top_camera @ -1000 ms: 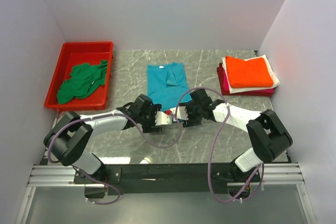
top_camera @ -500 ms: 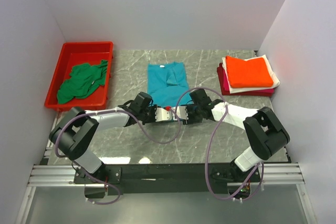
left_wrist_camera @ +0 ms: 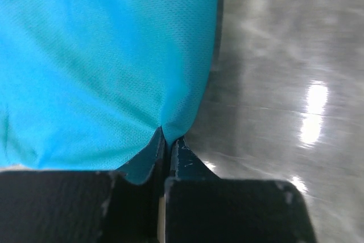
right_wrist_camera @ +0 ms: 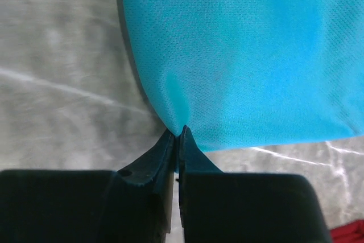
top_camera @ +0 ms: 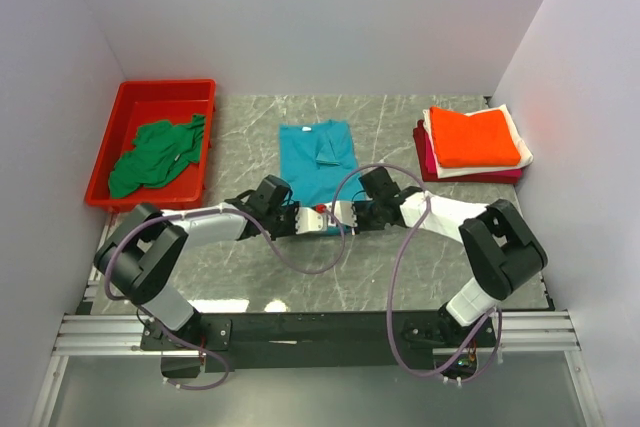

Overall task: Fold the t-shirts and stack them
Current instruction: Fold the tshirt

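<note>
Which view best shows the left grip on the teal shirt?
Left wrist: the left gripper pinches the edge of the teal t-shirt close up. Top external shows most of the shirt, pinch too small. Right wrist shows only the right gripper pinching.

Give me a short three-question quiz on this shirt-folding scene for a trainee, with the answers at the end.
1. True or false: the left hand is shut on the near edge of the teal t-shirt.
2. Where does the dark green t-shirt lie? A in the red bin; B hanging on the wall; C under the teal t-shirt.
3. Fill in: the top shirt of the folded stack is ____.
Key: 1 true; 2 A; 3 orange.
</note>
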Available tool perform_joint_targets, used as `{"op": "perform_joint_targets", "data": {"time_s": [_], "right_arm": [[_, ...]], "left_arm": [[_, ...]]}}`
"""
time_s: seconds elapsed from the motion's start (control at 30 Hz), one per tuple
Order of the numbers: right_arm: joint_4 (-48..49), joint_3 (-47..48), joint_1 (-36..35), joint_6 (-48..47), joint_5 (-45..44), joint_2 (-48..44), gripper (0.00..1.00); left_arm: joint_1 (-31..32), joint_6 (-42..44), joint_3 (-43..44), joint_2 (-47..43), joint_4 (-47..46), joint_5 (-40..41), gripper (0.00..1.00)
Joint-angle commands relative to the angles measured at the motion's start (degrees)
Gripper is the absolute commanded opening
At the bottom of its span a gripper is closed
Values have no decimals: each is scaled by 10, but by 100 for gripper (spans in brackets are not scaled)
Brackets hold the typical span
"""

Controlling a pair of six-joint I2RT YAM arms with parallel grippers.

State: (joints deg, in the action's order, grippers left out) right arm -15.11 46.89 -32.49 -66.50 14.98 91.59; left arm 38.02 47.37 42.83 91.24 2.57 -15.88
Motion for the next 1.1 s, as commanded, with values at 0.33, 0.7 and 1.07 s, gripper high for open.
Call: {"op": "perform_joint_targets", "data": {"time_s": [0.33, 0.7, 1.07], "right_arm": [[-242, -108, -61, -29, 106, -266, 0], [-194, 82, 29, 72, 91, -177, 0], [-172, 357, 98, 141, 60, 54, 0]], "left_arm": [[131, -58, 1, -101, 211, -141, 0], [10, -19, 84, -100, 151, -116, 0], [-141, -12, 277, 67, 134, -141, 0]]}}
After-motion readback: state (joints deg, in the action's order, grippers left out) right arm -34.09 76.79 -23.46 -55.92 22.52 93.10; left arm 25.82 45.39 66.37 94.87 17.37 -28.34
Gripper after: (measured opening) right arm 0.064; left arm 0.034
